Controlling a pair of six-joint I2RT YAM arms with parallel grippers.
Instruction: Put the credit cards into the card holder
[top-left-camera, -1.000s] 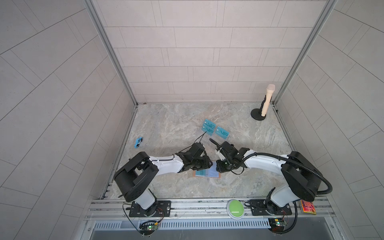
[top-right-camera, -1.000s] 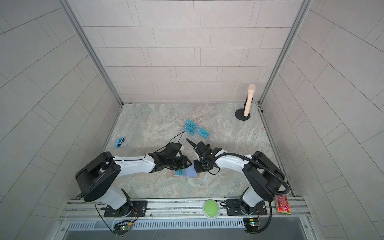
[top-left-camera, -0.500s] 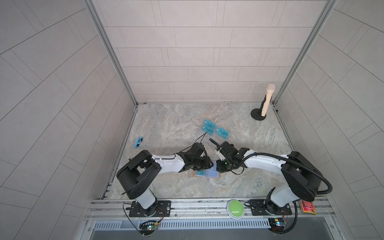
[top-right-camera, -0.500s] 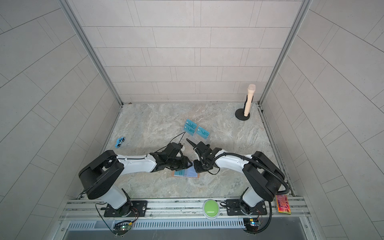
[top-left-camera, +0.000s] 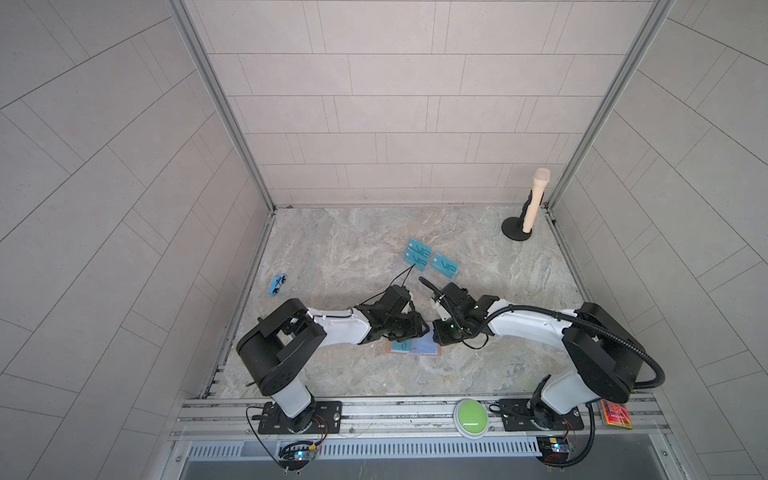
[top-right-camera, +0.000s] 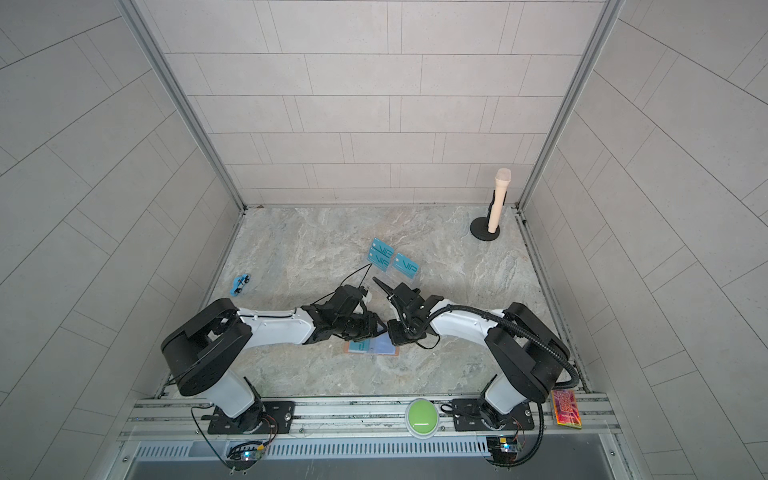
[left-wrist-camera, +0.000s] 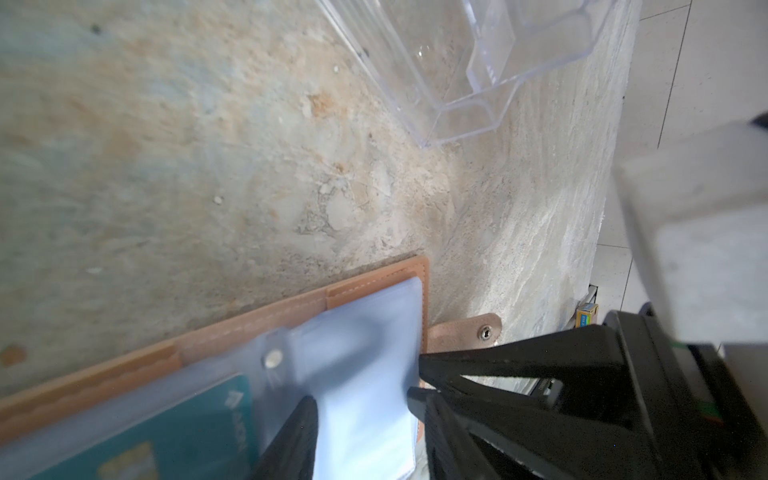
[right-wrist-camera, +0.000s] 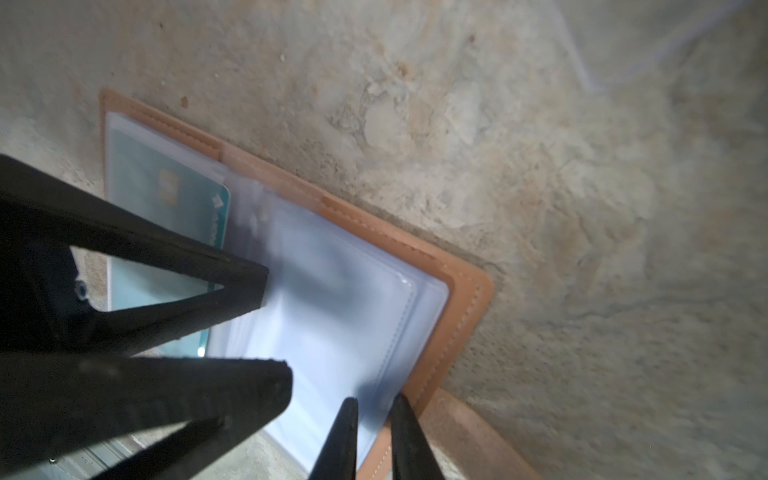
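Left arm (top-left-camera: 332, 328): white tubular links between bulky black joint housings, left of the green button (top-left-camera: 471, 417).
Right arm (top-left-camera: 528, 330): the same white links and black housings, right of the button.
Hose (top-left-camera: 540, 309): black ribbed conduit running along the right arm.
Thin cable (top-left-camera: 405, 276): bare black wire at the left wrist.
Left hand (right-wrist-camera: 277, 328): matte black fingers (right-wrist-camera: 166, 249), hollow triangular frames with blunt tips; a small screw (right-wrist-camera: 81, 286) in one.
Right hand (right-wrist-camera: 376, 405): slim black fingers (right-wrist-camera: 345, 440) narrowing to points.
Base plates (top-left-camera: 328, 415): flat, black, with silver screws, either side of the button.
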